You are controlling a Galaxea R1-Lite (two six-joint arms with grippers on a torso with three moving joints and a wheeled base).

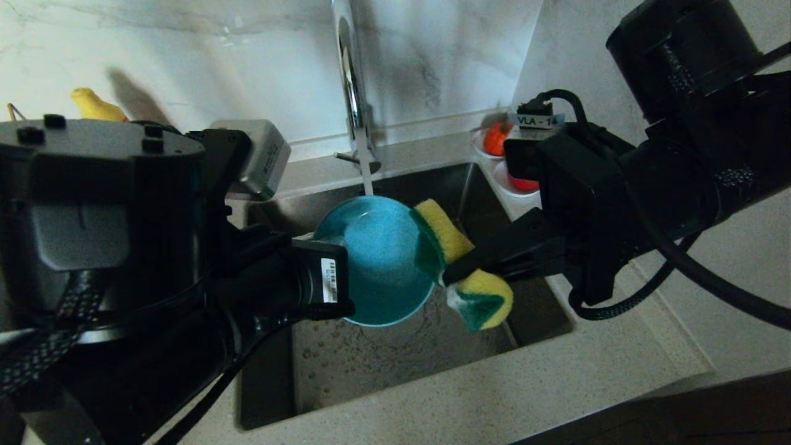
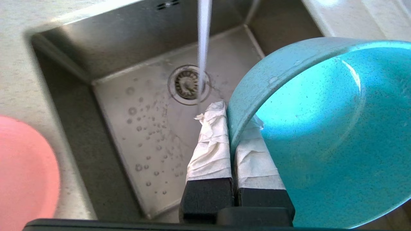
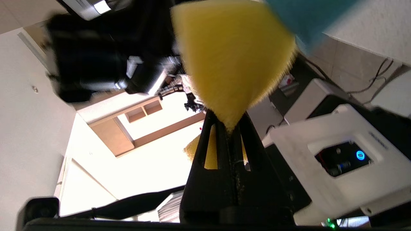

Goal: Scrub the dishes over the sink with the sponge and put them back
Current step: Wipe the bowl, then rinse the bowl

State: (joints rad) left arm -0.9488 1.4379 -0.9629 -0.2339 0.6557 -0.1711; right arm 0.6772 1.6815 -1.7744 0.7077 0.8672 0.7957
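Over the dark steel sink (image 1: 395, 364) my left gripper (image 1: 337, 281) holds the teal bowl (image 1: 377, 259) tilted on edge, its white-taped fingers (image 2: 212, 144) pinching the bowl's rim (image 2: 244, 96). Water from the chrome tap (image 1: 352, 80) runs down past the bowl's far edge. My right gripper (image 1: 454, 272) is shut on the middle of the yellow and green sponge (image 1: 442, 238), which bends around the fingers and presses against the bowl's right rim. In the right wrist view the yellow sponge (image 3: 234, 57) fills the space beyond the closed fingers (image 3: 229, 128). A pink plate (image 2: 22, 170) lies on the counter beside the sink.
The drain (image 2: 188, 84) sits in the wet sink floor (image 2: 144, 128) below the stream. Small white saucers with red fruit (image 1: 497, 139) stand at the sink's back right corner. A yellow object (image 1: 93, 105) lies at the back left. Pale counter (image 1: 494, 389) surrounds the basin.
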